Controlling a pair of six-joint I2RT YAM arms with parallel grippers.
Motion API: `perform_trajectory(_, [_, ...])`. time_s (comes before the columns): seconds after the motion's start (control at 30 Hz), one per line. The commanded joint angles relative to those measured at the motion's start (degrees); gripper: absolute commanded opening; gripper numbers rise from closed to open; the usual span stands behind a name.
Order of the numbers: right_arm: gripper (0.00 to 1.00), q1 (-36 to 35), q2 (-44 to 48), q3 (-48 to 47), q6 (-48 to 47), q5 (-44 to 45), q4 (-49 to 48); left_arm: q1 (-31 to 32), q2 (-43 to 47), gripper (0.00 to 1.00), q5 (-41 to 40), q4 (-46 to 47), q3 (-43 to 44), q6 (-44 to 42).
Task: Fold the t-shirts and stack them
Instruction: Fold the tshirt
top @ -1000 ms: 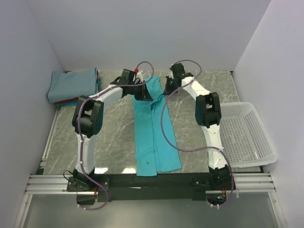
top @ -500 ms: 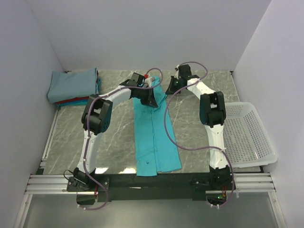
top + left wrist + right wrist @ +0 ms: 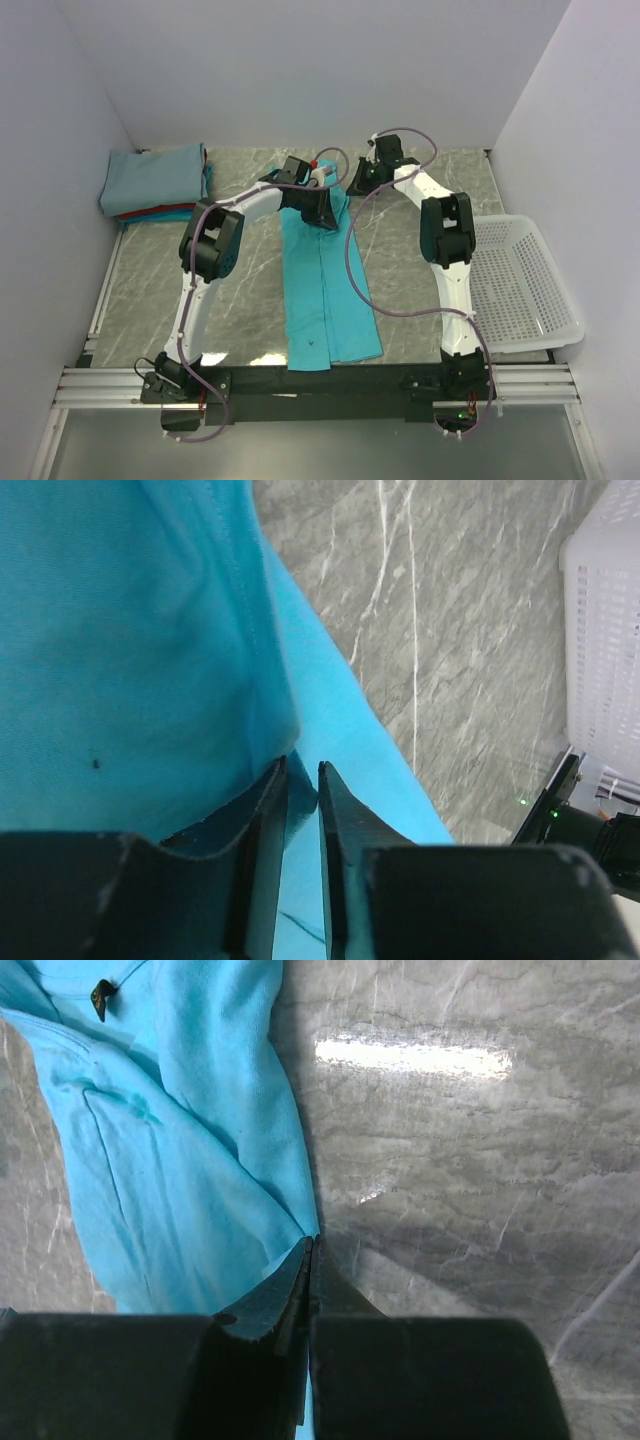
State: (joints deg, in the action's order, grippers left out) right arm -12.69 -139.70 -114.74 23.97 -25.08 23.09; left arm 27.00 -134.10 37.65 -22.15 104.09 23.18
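Note:
A bright turquoise t-shirt (image 3: 325, 290) lies as a long narrow strip down the middle of the table. My left gripper (image 3: 324, 204) sits low over its far end; in the left wrist view its jaws (image 3: 302, 765) stand a little apart, a small fold of the turquoise cloth (image 3: 150, 630) loose between the tips. My right gripper (image 3: 358, 181) is at the shirt's far right corner. In the right wrist view it (image 3: 309, 1240) is shut on the edge of the turquoise cloth (image 3: 180, 1140). Folded t-shirts (image 3: 155, 180), grey-blue on top with red beneath, are stacked at the far left.
A white mesh basket (image 3: 520, 280) stands at the table's right edge and also shows in the left wrist view as a white mesh wall (image 3: 605, 610). Bare grey marble (image 3: 230, 280) lies either side of the shirt. Purple cables hang over the shirt from the arms.
The left gripper has slid rightward over the shirt's far end and its jaws have parted slightly. The right gripper has hardly moved and stays shut.

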Motion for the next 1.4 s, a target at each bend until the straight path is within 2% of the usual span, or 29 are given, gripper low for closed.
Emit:
perform_trajectory(0.0, [0.01, 0.3, 5.5, -0.8, -0.5, -0.7, -2.7, 0.4, -0.8, 0.25, 1.3, 1.1, 2.1, -0.2])
perform_trajectory(0.13, [0.01, 0.3, 6.3, 0.0, -0.9, -0.8, -3.4, 0.4, -1.0, 0.25, 2.2, 1.5, 2.0, -0.1])
perform_trajectory(0.23, [0.01, 0.2, 6.7, -0.2, -1.2, -0.9, -3.6, 0.3, 1.5, 0.29, 1.4, 1.3, 0.2, -1.2])
perform_trajectory(0.37, [0.01, 0.0, 7.5, -0.1, -1.7, -0.8, -3.7, -0.4, 11.4, 0.56, -2.7, 9.5, -9.3, -1.1])
perform_trajectory(0.43, [0.01, 0.0, 7.8, -0.3, -2.1, -0.6, -3.7, -1.3, 16.1, 0.6, -1.9, 11.6, -12.6, -1.0])
perform_trajectory(0.57, [0.02, -0.8, 7.4, -1.6, -3.1, -0.4, -2.8, -3.3, 22.9, 0.62, -3.4, 13.4, -17.2, -0.8])
perform_trajectory(0.73, [0.02, -2.2, 7.2, -2.8, -4.3, 0.1, -1.9, -5.2, 35.3, 0.63, -9.3, 17.1, -26.2, -1.5])
perform_trajectory(1.0, [0.02, -6.9, 7.3, -4.4, -9.5, 4.1, 0.3, -7.3, 51.5, 0.64, -14.8, 13.0, -36.0, -3.4])
perform_trajectory(1.13, [0.03, -12.1, 6.2, -6.9, -13.2, 8.0, 2.5, -7.7, 58.0, 0.65, -16.0, 10.7, -40.8, -4.1])
perform_trajectory(1.23, [0.07, -15.9, 3.7, -11.9, -17.9, 12.6, 7.0, -7.8, 62.8, 0.65, -16.7, 9.6, -44.1, -4.1])
perform_trajectory(1.3, [0.15, -20.3, 3.9, -12.7, -21.5, 16.8, 8.1, -7.8, 66.2, 0.66, -18.5, 8.8, -45.8, -4.3])
perform_trajectory(1.37, [0.29, -23.8, 4.9, -12.8, -25.1, 20.1, 8.4, -7.8, 69.4, 0.69, -19.9, 7.6, -46.7, -5.0])
